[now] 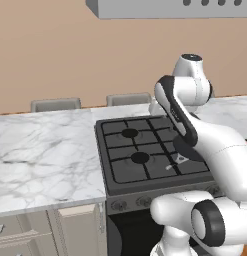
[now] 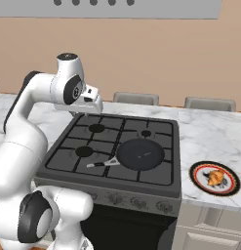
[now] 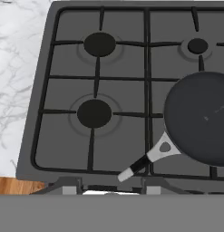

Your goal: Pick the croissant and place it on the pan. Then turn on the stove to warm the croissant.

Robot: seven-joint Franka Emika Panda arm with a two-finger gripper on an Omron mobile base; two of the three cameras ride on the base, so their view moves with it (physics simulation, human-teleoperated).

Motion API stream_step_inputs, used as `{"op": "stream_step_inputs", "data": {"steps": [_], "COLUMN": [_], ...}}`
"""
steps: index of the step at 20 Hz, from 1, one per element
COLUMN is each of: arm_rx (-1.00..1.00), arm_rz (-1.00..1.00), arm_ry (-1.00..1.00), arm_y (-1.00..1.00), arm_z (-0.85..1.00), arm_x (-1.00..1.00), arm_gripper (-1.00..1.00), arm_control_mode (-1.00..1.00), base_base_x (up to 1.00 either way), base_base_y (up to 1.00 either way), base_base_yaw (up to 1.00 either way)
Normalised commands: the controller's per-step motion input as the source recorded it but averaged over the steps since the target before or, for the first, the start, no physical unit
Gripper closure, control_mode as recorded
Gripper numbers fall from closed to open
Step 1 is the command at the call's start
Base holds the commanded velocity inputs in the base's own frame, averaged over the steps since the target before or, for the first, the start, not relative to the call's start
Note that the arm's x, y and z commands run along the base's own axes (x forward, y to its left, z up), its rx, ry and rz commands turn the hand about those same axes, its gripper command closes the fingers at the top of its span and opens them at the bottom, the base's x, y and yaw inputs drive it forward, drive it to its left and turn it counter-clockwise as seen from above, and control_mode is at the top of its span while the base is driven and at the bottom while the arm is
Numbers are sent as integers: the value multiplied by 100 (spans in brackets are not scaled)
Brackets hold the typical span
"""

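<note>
You face a tan wall point(image 2: 156, 53) with a grey range hood point(image 1: 170, 8) overhead. White marble counter point(image 1: 45, 155) runs along it above beige cabinets point(image 1: 50, 230); wooden floor point(image 3: 13, 186) lies below.

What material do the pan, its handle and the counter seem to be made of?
The pan looks like dark matte metal, perhaps non-stick coated: flat black-grey with faint scratches. Its handle seems bare steel near the bowl, with a dark, probably plastic, grip and a pale tip. The counter looks like polished white marble, judging by its grey veins.
</note>
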Motion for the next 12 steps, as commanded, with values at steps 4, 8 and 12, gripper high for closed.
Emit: {"op": "stream_step_inputs", "data": {"steps": [4, 8, 12], "arm_rx": [0, 2, 3], "arm_rz": [0, 0, 0], "arm_ry": [0, 0, 0], "arm_y": [-19, -30, -34], "arm_z": [0, 0, 0], "arm_x": [-6, -10, -12], "arm_gripper": [-100, -100, -100], "arm_control_mode": [-100, -100, -100], "base_base_x": [0, 0, 0], "base_base_y": [0, 0, 0], "base_base_yaw": [0, 0, 0]}}
